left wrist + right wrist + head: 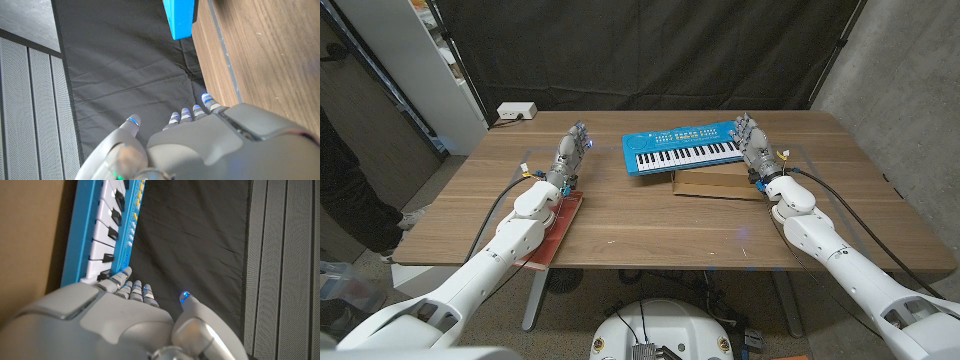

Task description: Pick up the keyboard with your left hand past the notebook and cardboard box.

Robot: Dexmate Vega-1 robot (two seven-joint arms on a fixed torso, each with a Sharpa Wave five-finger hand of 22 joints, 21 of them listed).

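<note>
Blue keyboard [683, 150] atop flat cardboard box [715, 184]

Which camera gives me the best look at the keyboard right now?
The head view: the whole blue keyboard shows there, partly on the cardboard box, between both hands. The right wrist view gives a close strip of its keys beside the right hand. The left wrist view catches one blue corner past the left hand.
</note>
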